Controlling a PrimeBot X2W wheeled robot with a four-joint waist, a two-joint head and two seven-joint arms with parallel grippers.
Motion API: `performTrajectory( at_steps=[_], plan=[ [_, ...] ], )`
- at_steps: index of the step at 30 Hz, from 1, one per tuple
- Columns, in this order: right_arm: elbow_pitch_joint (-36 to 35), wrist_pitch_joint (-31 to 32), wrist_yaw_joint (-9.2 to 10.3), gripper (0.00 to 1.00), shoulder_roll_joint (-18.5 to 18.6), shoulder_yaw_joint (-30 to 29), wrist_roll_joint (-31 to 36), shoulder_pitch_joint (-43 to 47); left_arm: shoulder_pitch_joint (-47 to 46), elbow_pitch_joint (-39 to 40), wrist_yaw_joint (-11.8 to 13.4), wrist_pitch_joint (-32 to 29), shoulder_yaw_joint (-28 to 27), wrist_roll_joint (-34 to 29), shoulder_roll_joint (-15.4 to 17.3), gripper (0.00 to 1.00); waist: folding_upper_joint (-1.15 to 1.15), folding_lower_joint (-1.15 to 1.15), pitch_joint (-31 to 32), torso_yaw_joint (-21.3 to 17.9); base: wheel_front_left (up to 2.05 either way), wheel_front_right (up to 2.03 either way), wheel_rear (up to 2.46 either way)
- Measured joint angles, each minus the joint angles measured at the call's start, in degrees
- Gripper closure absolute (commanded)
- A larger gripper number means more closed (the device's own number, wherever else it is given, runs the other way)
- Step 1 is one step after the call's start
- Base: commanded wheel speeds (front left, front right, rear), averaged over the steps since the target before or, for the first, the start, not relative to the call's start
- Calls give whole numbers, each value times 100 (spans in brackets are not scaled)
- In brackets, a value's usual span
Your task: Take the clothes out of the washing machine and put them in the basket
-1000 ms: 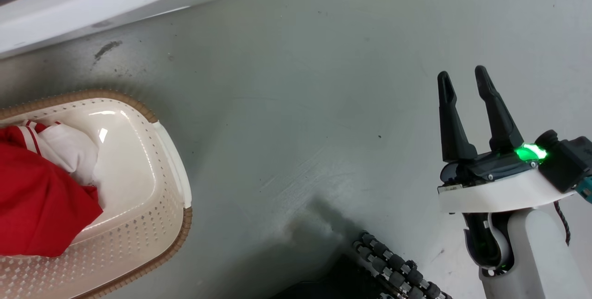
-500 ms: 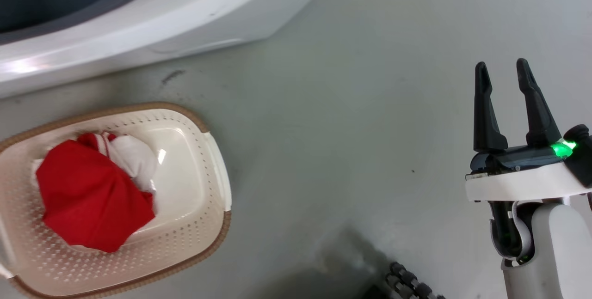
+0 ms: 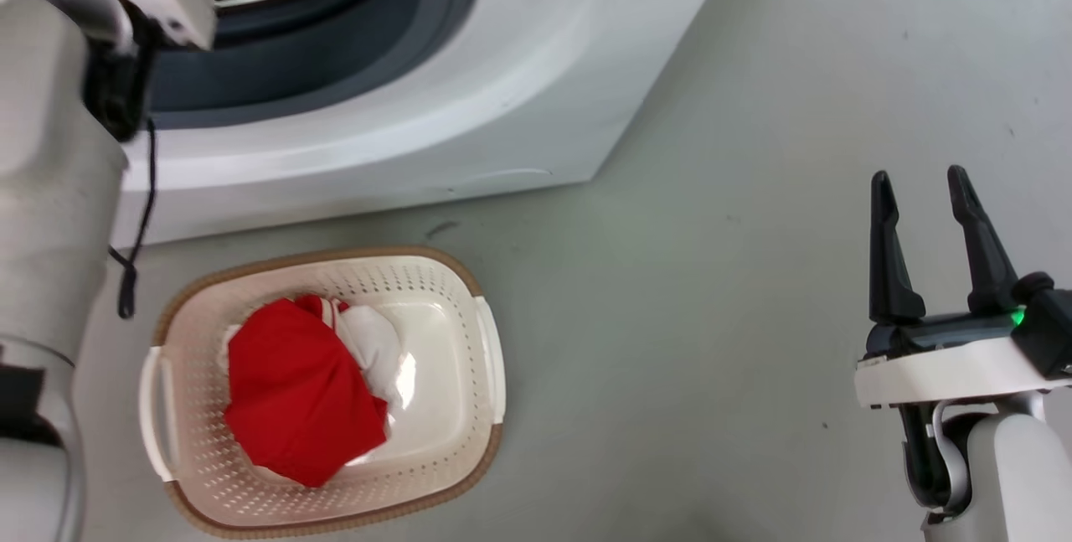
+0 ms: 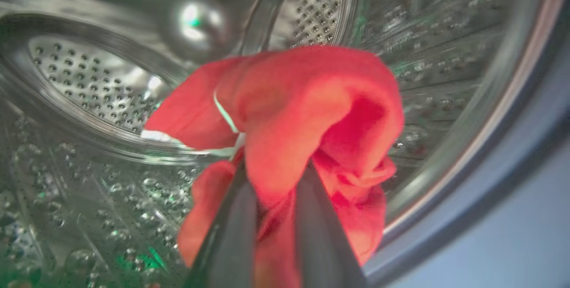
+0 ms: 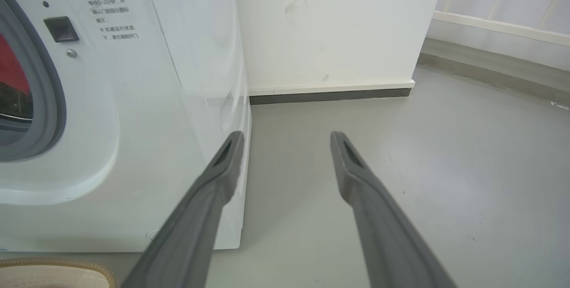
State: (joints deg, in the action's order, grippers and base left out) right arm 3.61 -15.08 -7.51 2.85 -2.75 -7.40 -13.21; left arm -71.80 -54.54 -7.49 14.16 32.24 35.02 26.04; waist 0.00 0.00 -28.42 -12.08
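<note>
One grey floor (image 3: 687,341) bears the basket (image 3: 377,274) just before the washing machine (image 3: 502,90).

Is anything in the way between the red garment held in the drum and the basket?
Nothing visible blocks it. The left gripper holds the red garment inside the drum; it only has to clear the grey door rim. The basket stands open on the floor, with free room beside another garment.
</note>
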Motion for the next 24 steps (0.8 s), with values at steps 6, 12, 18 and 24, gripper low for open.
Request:
performTrajectory(
  at_steps=[6,12,18,24],
  plan=[
    [62,0,0,0,1,-69,103,182,834,576,0,75,-120,-51,-136,100,0,0,509,245,0,0,0],
    [108,0,0,0,0,-55,227,375,1835,1559,134,83,-491,-245,-232,100,0,-1,914,531,0,0,0],
    [155,0,0,0,1,-66,256,531,2861,2537,203,91,-637,-471,-299,100,0,-1,1214,796,0,0,0],
    [144,0,0,0,1,-45,299,596,3679,3132,192,7,-347,-467,-360,100,0,-2,1288,981,0,0,0]
  ],
)
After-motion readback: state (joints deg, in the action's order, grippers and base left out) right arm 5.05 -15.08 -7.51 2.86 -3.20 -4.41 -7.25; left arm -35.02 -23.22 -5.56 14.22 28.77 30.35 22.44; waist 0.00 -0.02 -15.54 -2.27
